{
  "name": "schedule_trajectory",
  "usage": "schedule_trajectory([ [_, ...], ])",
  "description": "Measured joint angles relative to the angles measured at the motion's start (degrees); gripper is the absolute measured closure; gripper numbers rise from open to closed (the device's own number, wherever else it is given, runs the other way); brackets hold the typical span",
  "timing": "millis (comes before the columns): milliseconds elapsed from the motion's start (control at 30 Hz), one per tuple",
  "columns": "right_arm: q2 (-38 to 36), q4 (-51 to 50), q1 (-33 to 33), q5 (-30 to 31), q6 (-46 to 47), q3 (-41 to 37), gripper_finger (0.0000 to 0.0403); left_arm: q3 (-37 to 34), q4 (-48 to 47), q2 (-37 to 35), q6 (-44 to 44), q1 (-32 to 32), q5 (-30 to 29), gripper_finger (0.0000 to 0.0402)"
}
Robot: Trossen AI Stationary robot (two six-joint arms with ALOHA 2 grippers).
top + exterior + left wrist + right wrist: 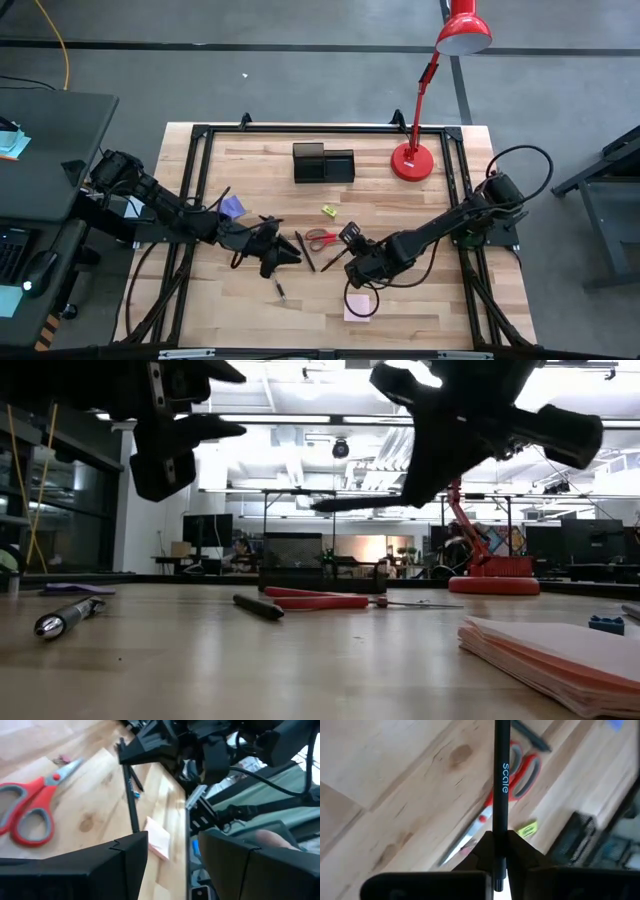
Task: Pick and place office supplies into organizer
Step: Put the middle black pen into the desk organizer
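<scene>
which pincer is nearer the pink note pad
Right. The right pincer, holding a pen, hangs behind the pink note pad; the left pincer sits farther off, toward the table's left.

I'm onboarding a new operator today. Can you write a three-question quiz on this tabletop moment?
1. True or false: the right gripper is shut on a black pen.
2. Which lies nearest the red lamp? A) the pink note pad B) the organizer C) the purple note pad
3. Fill in: the scissors have ___ handles.

Key: 1 true; 2 B; 3 red. The left gripper is open and holds nothing.
</scene>
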Motion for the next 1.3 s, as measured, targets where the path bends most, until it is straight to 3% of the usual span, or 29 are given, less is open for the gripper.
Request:
schedule_trajectory([
  [233,0.1,6.8,0.0,2.2,-9.7,0.9,0.0399,0.0,-1.4,0.0,-1.4,0.0,1.3,0.0236],
  [567,0.1,7.3,-0.4,-0.7,-13.2,8.3,0.0399,0.0,-1.7,0.0,-1.6,0.0,1.4,0.0236],
  [900,2.2,7.4,-3.2,0.9,-17.4,8.3,0.0399,0.0,-1.6,0.0,-1.5,-0.1,2.5,0.0236],
  [1300,2.2,12.6,-7.0,-1.8,-22.4,8.3,0.0397,0.0,-1.9,0.0,-1.4,-0.1,2.8,0.0236],
])
